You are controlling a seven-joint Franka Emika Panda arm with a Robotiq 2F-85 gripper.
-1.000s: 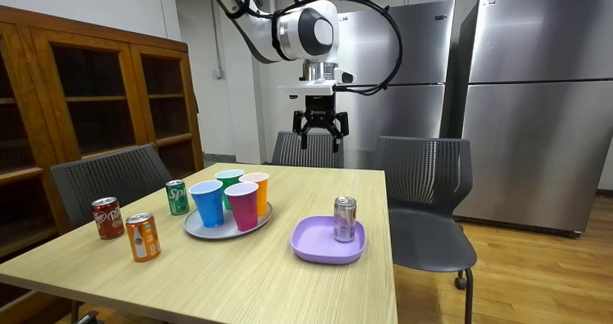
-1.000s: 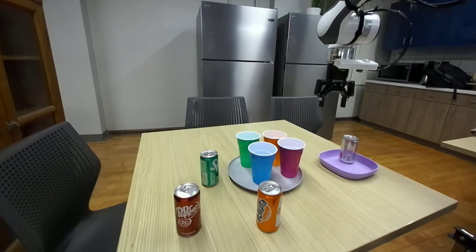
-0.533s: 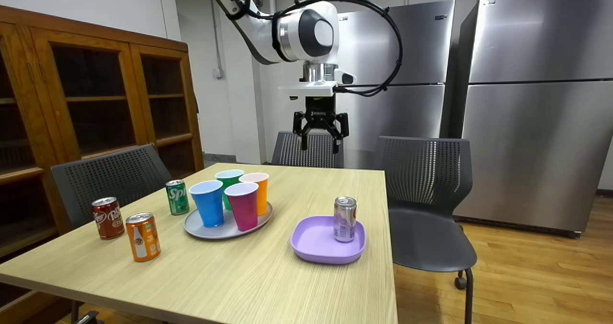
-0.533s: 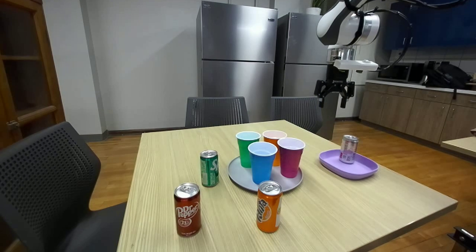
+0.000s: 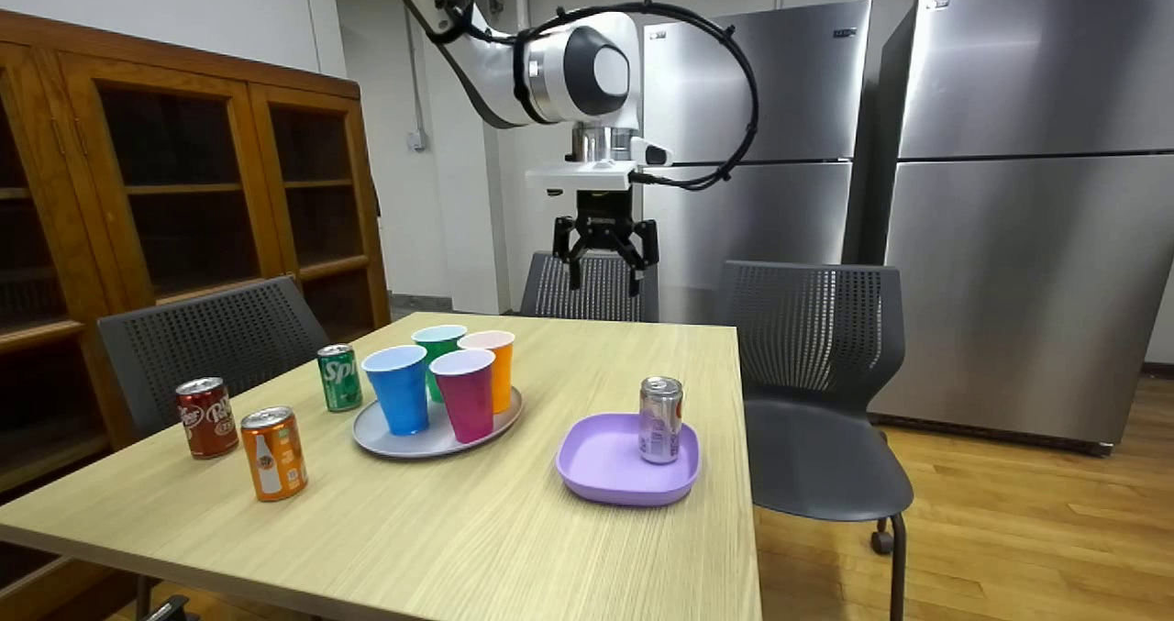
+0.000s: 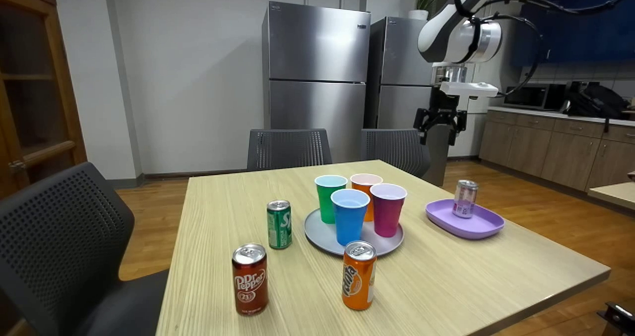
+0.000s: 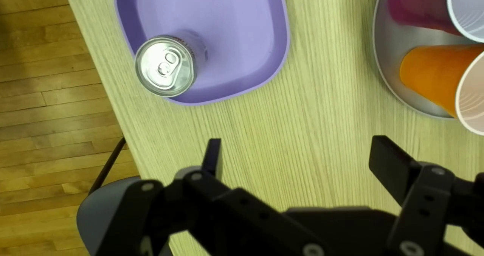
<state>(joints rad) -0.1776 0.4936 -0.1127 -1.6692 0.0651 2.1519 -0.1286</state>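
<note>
Light wood-grain table (image 5: 514, 538), round gray plate (image 5: 426, 446), purple tray (image 5: 601, 465) near table edge, black Robotiq gripper (image 5: 604, 282) high above table, fingers (image 7: 389, 161) spread apart, four plastic cups (image 5: 466, 401) upright on plate, silver soda can (image 5: 660, 421) upright on tray near its rim

Both exterior views are looking across the table (image 5: 514, 538) toward the gripper (image 5: 605, 282); wrist view looking down.
Both are standing well back from the gripper, angling slightly down, sharing most of the table; wrist view is peering closely past the fingers (image 7: 391, 163), sharing the purple tray (image 7: 211, 10) and orange cup (image 7: 435, 76) with both.
</note>
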